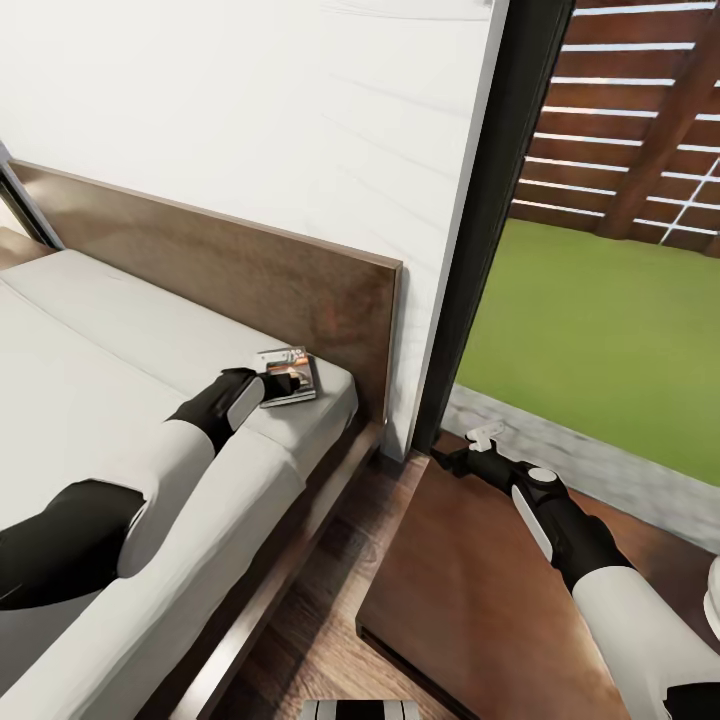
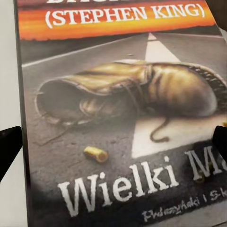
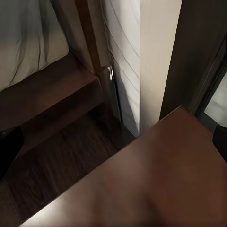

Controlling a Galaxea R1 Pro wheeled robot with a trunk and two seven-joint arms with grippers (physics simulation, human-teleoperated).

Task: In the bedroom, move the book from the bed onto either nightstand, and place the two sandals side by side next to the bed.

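The book (image 1: 292,374) lies flat on the bed's pale mattress (image 1: 90,400), close to the wooden headboard (image 1: 250,270). Its cover (image 2: 118,94) shows an orange band, a worn boot on a road and white lettering. My left gripper (image 1: 283,384) is right at the book's near edge, open, with a black fingertip (image 2: 9,146) at each side of the cover. My right gripper (image 1: 442,459) hangs open just above the far corner of the dark brown nightstand (image 1: 480,590), holding nothing. The sandals are out of view.
A narrow strip of plank floor (image 1: 320,600) separates the bed frame from the nightstand. A white wall and a dark window frame (image 1: 490,220) stand behind, with lawn beyond. A white lamp base (image 1: 712,598) sits at the nightstand's right edge.
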